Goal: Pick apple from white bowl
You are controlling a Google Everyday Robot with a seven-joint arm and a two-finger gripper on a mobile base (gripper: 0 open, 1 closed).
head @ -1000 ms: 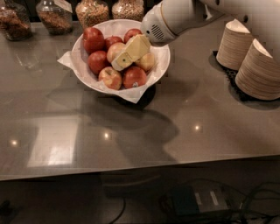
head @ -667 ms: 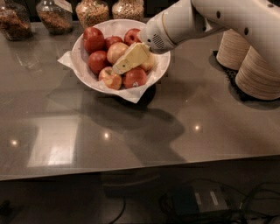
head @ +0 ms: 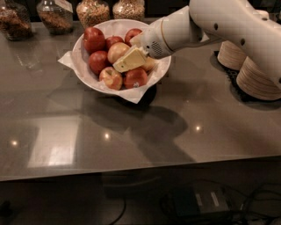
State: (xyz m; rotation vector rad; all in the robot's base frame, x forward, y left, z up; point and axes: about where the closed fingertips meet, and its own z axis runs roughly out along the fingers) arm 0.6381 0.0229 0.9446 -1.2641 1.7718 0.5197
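Note:
The white bowl [head: 88, 75], lined with crumpled white paper, stands at the back middle of the grey counter and holds several apples. The apple [head: 117, 51], pale yellow with a pink blush, lies in the bowl's middle among deep red apples [head: 93, 38]. A smaller blushed apple [head: 110, 78] lies at the bowl's front. My gripper [head: 129, 60], cream-coloured, reaches in from the right on the white arm [head: 210, 22] and sits low inside the bowl, against the right side of the pale apple and partly covering it.
Glass jars of grains and nuts [head: 92, 11] line the counter's back edge. Stacks of beige disposable bowls [head: 259, 77] stand on a black mat at the right. The counter's front edge [head: 140, 169] runs across the bottom, with cables below.
The gripper has sunk a little lower into the bowl beside the pale apple, and the arm's forearm has swung lower over the right side of the counter. The apples have not moved.

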